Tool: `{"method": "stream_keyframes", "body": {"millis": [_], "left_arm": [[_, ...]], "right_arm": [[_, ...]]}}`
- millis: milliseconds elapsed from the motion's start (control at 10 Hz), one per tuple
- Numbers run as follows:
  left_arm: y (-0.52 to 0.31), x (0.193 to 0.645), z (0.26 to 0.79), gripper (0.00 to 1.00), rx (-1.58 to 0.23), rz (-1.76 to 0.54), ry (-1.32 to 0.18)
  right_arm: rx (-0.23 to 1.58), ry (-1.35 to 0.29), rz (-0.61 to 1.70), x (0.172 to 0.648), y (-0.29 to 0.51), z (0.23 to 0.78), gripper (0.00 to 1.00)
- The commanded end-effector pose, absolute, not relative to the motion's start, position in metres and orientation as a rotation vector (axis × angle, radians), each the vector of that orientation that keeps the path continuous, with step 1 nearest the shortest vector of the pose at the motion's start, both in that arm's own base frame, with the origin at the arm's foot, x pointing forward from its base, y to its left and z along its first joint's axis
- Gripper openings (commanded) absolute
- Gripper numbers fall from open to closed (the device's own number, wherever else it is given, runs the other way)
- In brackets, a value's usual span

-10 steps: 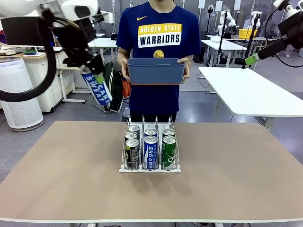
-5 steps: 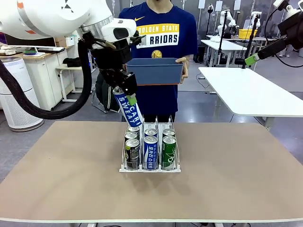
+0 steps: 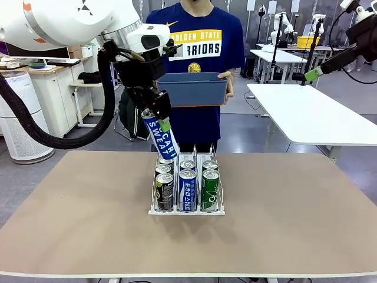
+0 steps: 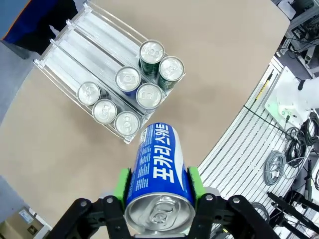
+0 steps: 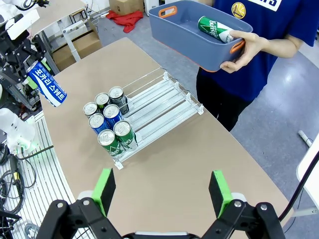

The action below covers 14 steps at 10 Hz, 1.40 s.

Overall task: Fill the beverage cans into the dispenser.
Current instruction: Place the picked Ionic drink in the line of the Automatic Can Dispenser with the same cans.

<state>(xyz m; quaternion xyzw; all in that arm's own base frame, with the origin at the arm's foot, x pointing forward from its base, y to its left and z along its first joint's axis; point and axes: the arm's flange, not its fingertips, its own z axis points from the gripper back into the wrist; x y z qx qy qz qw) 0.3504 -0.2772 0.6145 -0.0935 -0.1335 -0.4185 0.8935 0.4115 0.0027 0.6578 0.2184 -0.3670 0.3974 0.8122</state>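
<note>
Front view: the left gripper (image 3: 155, 121) is clamped on the upper end of a blue-and-white Pocari Sweat drink can (image 3: 161, 138). The can is held tilted in the air by the far left corner of the low white wire three-lane dispenser (image 3: 186, 213), mid-table. Seven silver-topped cans (image 3: 187, 187) stand bunched at its near end. The step in hand looks like carrying to the loading end. Next, the can wants lining up with a lane's open far end, then lowering and release. The right gripper (image 5: 162, 185) hangs wide open and empty. A person's hand (image 5: 249, 47) holds a blue-grey plastic bin (image 5: 199, 47) beyond the table's far edge.
</note>
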Motion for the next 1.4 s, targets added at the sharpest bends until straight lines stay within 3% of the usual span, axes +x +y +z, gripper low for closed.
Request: {"method": "stream_keyframes", "body": {"millis": [0, 400, 700, 1300], "left_arm": [[-0.294, 0.355, 0.605, 0.57, -0.159, -0.765, -0.212], [-0.330, 0.349, 0.561, 0.57, -0.115, -0.673, -0.167], [-0.344, 0.348, 0.529, 0.57, -0.086, -0.863, -0.160], [-0.358, 0.384, 0.492, 0.57, -0.102, -0.927, -0.173]], "right_arm": [[0.495, -0.794, 0.874, 0.412, 0.003, 0.656, 1.00], [0.495, -0.794, 0.874, 0.412, 0.003, 0.656, 1.00], [0.495, -0.794, 0.874, 0.412, 0.003, 0.656, 1.00], [0.495, -0.794, 0.874, 0.412, 0.003, 0.656, 1.00]]}}
